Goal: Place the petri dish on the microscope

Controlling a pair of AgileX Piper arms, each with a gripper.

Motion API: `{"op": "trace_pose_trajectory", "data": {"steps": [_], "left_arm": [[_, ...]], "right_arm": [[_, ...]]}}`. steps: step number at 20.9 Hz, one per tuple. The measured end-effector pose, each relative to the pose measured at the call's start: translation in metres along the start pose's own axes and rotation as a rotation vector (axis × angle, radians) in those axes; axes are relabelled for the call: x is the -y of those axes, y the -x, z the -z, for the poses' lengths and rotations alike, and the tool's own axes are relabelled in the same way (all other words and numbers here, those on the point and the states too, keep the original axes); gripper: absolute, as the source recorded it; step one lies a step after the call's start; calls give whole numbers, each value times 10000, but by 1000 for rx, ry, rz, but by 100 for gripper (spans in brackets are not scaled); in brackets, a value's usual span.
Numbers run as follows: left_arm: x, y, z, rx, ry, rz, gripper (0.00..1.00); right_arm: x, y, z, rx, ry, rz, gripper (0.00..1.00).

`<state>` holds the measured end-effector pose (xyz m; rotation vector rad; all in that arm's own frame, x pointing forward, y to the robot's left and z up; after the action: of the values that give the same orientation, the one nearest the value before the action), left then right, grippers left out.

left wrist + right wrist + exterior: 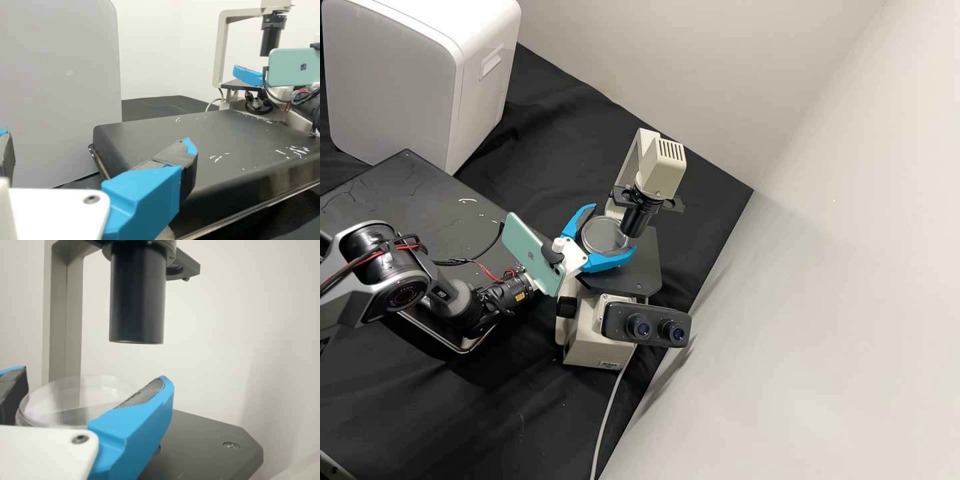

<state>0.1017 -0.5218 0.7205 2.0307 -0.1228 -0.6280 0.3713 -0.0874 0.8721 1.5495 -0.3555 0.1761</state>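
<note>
Holding the dish (605, 235) clamped, the right claw (611, 230) sits just above the stage (648, 272), apparently partly under the condenser (639, 217); left claw (95, 145) spread wide, empty, well back.

Bright, even light leaves soft shadow on the wall (747, 267), glints on the black slab (433, 200).

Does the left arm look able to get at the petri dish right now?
Probably not. The petri dish sits in the right gripper above the microscope stage, and that arm and the black platform lie between it and the left gripper.
</note>
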Motion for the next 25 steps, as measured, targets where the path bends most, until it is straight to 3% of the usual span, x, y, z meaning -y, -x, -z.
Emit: {"op": "trace_pose_trajectory", "data": {"steps": [17, 25], "left_arm": [[-4, -5, 12, -8, 7, -3, 100], [-8, -10, 26, -17, 7, -6, 100]], "right_arm": [[14, 0, 21, 9, -8, -2, 100], [-38, 85, 69, 44, -11, 25, 100]]}}
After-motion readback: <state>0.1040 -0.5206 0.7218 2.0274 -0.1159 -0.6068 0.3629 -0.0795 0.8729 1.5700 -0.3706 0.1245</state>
